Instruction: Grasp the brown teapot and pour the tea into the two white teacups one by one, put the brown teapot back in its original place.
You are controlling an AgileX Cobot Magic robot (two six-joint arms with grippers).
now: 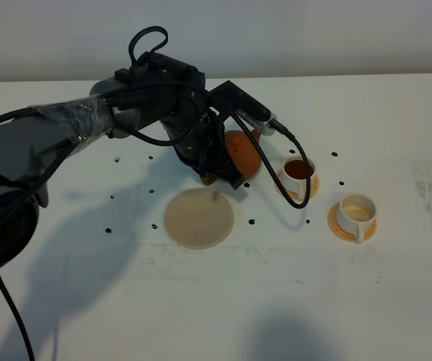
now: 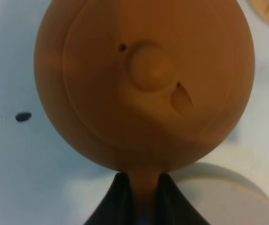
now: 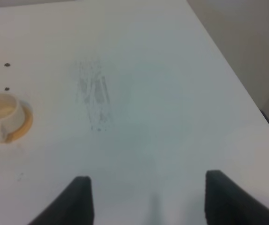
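While gripped at its handle by shut left gripper (image 2: 144,183), teapot (image 1: 240,153) mid-table, just beside filled cup (image 1: 297,169); unfilled cup (image 1: 355,213) off toward front-right corner; coaster (image 1: 199,218) front-left; right gripper (image 3: 148,197) wide, empty, near right edge.

My L arm (image 1: 58,131) reaching from table's (image 1: 216,316) left edge to mid-table, L gripper (image 2: 146,187) clamped on brown teapot (image 2: 144,79) handle, R gripper (image 3: 146,197) jaws wide.

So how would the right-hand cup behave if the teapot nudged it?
The right teacup looks unfilled, so it is probably light and easily pushed or tipped. It merely rests on its saucer, so it may slide off.
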